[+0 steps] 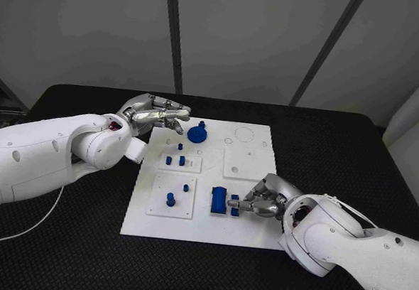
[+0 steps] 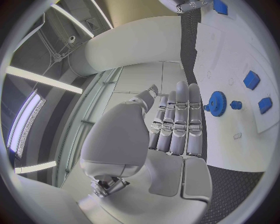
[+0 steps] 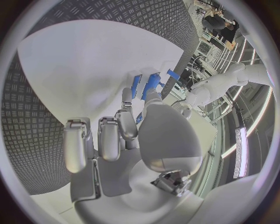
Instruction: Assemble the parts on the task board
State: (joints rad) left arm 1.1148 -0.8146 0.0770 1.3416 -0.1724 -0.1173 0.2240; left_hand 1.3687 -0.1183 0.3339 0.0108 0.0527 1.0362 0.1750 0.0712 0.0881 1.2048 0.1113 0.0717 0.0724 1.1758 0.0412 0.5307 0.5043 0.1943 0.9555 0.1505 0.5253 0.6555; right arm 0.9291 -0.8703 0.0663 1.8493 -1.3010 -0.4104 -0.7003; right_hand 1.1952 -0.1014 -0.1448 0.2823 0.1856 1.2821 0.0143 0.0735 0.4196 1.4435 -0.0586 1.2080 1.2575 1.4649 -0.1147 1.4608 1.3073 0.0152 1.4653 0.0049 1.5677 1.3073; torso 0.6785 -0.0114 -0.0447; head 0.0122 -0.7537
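Task board: white plate at the centre of the black table, carrying several small blue parts. Blue gear: stands near the board's far left corner, just beside the left hand's fingertips. Blue block: lies in the board's near half, next to the right hand. Left hand: fingers straight and together, holding nothing. Right hand: raised over the board, a small blue piece at its fingertips; whether it grips it cannot be told
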